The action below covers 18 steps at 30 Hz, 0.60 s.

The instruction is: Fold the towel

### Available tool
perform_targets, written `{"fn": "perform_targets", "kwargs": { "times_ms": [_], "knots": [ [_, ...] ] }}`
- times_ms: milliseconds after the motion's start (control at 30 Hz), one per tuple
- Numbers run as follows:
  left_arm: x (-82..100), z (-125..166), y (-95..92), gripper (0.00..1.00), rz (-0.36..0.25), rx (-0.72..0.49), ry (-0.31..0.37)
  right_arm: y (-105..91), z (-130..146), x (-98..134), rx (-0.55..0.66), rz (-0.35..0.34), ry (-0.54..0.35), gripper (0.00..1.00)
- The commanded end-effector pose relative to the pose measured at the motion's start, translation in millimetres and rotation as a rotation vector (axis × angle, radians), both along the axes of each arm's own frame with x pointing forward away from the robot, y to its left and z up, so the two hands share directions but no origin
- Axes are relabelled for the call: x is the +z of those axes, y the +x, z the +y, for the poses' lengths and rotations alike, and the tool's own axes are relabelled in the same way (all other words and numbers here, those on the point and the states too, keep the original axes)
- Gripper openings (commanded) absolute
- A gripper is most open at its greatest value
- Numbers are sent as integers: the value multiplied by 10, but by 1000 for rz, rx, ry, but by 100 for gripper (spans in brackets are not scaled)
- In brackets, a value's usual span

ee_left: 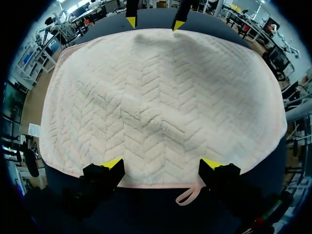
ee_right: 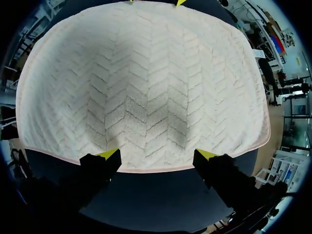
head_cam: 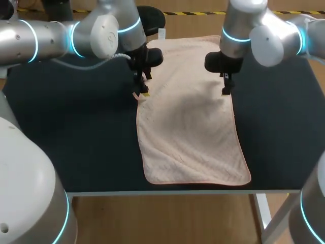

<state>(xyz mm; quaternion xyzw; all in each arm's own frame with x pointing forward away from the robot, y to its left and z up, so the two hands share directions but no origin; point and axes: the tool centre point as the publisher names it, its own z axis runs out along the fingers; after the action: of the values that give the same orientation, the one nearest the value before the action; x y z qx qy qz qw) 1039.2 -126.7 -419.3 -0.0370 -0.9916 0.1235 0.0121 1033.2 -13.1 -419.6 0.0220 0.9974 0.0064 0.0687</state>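
Cream towel (head_cam: 190, 122) (chevron-quilted, pink-edged) on black table (head_cam: 66, 137).

Bright even light from overhead, no hard glare; the pale towel (head_cam: 188, 127) stands out sharply against the dark matte table (head_cam: 76, 137), soft grey shadows pool across its middle, darkest in the right wrist view, and cyan rings glow on the left arm (head_cam: 51, 35) and right arm (head_cam: 274, 33).

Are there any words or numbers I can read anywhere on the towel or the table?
None can be read.
The towel and the dark table show no print.
The small white tag by the towel's far edge is too small to read.
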Motion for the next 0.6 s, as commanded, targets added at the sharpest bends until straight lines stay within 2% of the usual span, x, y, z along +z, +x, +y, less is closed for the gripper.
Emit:
{"fn": "perform_targets", "kwargs": {
  "times_ms": [33, 333, 367, 400, 433, 567, 600],
  "knots": [
    [-86, -39, 68, 100, 6, -2, 6, 73, -11, -106, 2, 23, 6, 100],
    [-177, -66, 90, 100, 15, 0, 16, 61, -43, -238, -4, 71, 12, 100],
    [-188, -65, 91, 96, 16, 1, 16, 63, -45, -248, -4, 75, 12, 100],
    [-196, -64, 91, 77, 18, 3, 16, 66, -47, -253, -4, 76, 12, 100],
    [-206, -63, 91, 49, 19, 4, 16, 69, -49, -257, -4, 77, 11, 100],
    [-233, -56, 89, 18, 22, 8, 19, 81, -53, -264, -1, 78, 8, 100],
    [-235, -56, 88, 4, 24, 9, 19, 84, -54, -265, 4, 78, 6, 100]
  ]
}}
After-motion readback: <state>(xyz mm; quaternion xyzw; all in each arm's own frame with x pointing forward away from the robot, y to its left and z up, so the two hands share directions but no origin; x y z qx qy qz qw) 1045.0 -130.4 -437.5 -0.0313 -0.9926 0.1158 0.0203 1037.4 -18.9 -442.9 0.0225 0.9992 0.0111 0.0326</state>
